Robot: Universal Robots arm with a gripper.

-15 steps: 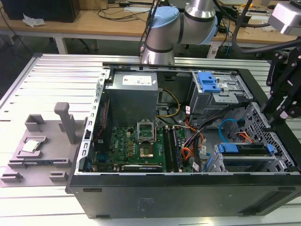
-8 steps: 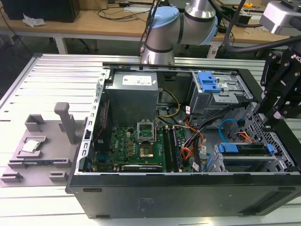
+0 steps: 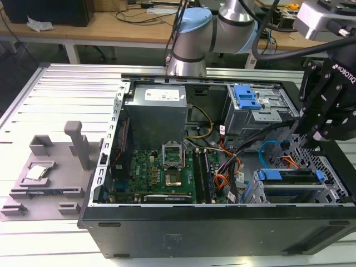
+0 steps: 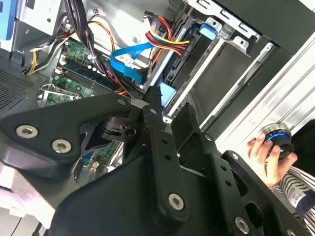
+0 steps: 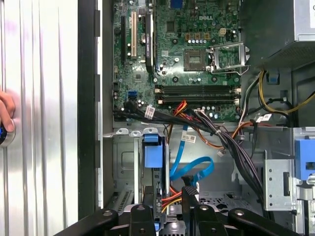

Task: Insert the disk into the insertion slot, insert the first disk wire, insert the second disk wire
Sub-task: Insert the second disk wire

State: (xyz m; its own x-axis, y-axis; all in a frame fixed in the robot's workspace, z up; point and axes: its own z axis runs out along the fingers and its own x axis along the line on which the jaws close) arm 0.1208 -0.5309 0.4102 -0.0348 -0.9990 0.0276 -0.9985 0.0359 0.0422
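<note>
Gripper (image 3: 305, 129) — near the second disk wire (image 3: 262, 147)

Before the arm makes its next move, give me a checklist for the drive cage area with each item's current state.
1. Disk in the insertion slot: ok, its blue carrier sits inside the cage.
2. Second disk wire plugged in: cannot tell; it curls in a loop above the cage.
3. Red, orange and black wire bundle connected: cannot tell.
4. End effector over the cage, near the wires: ok.
5. Person's hand outside the case: ok, it holds a round blue-ringed knob beside it.
</note>
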